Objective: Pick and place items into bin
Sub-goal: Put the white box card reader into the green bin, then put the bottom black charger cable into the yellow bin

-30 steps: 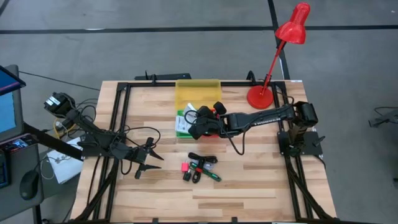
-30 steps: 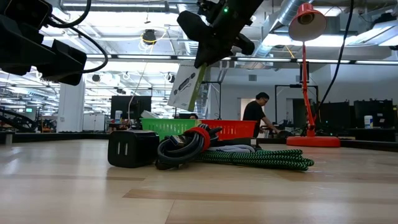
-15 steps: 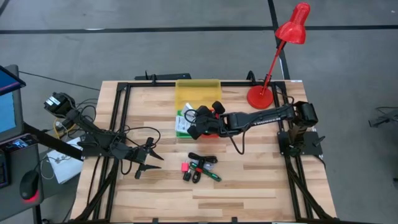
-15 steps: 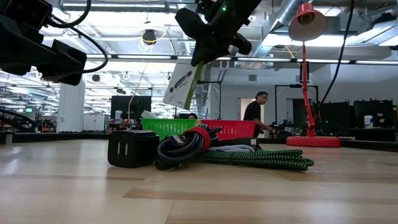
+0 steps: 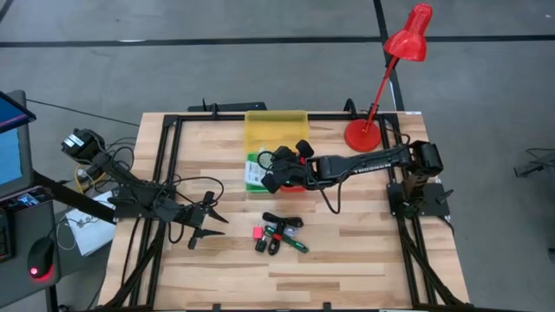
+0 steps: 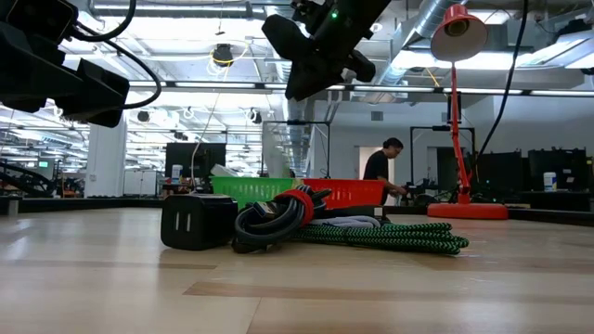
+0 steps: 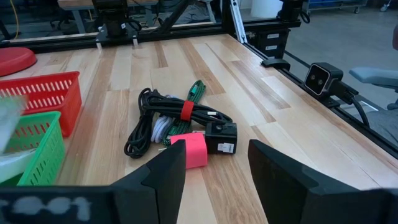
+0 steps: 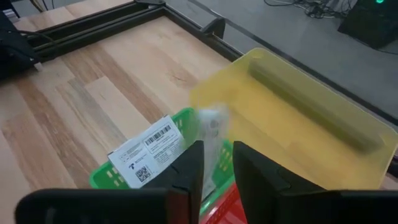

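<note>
The right hand (image 5: 270, 176) hangs above the green plastic basket (image 5: 254, 169) and its two dark fingers (image 8: 186, 169) are a little apart, with nothing held between them. A blurry white flat packet (image 8: 210, 134) shows just past the fingers, over the green basket. Another white flat packet with black printed codes (image 8: 144, 158) leans on the rim of that basket. A red plastic basket (image 7: 45, 93) sits touching the green one, and a yellow see-through bin (image 5: 276, 130) stands just beside them, near the far edge of the wooden table (image 5: 347, 251). Nearer the middle of the table lies a small pile: a black cable coil with a red strap (image 7: 165, 118), a black plug block (image 7: 221, 137), a pink block (image 7: 188, 150) and a green braided cord (image 6: 390, 237), all close together or touching. The left hand (image 5: 204, 227) waits low over the table, well away from the baskets, with its fingers spread open. A red desk lamp (image 5: 381, 78) stands at the far right corner
</note>
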### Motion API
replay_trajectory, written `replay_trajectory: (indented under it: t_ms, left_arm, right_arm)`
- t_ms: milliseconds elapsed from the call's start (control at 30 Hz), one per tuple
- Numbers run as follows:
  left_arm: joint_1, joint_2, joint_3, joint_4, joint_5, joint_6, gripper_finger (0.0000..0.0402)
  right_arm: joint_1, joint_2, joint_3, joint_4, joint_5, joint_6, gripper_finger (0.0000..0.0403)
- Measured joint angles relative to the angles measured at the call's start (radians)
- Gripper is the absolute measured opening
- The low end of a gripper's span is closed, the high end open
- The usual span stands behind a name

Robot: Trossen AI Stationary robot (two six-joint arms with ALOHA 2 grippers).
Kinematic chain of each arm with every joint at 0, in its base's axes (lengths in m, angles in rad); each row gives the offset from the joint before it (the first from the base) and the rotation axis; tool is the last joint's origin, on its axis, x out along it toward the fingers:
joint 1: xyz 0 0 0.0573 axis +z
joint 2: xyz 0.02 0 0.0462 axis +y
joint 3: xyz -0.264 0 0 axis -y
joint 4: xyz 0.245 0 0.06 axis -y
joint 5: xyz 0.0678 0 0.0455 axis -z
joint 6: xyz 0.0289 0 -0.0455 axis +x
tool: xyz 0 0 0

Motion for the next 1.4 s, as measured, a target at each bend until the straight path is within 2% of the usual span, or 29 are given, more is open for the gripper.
replay_trajectory:
  t_ms: [200, 467, 700, 867, 1133, 1400]
  left_arm:
    - [0.000, 0.000, 0.000, 0.000, 0.000, 0.000, 0.0167]
    - [0.000, 0.000, 0.000, 0.000, 0.000, 0.000, 0.0167]
    - [0.000, 0.000, 0.000, -0.001, 0.000, 0.000, 0.0167]
    - [0.000, 0.000, 0.000, -0.001, 0.000, -0.014, 0.0167]
    - [0.000, 0.000, 0.000, -0.004, 0.000, -0.014, 0.0167]
    - [0.000, 0.000, 0.000, -0.065, 0.000, -0.014, 0.0167]
  right_arm:
    - [0.000, 0.000, 0.000, 0.002, 0.000, -0.003, 0.0103]
    - [0.001, 0.000, 0.000, 0.006, 0.000, -0.020, 0.0102]
    - [0.023, 0.000, 0.000, -0.004, -0.014, -0.108, 0.0102]
    - [0.042, 0.000, 0.000, -0.105, -0.140, -0.166, 0.0102]
    - [0.083, 0.001, 0.000, -0.389, -0.351, -0.160, 0.0102]
    - [0.151, 0.001, 0.000, -0.399, -0.453, -0.157, 0.0102]
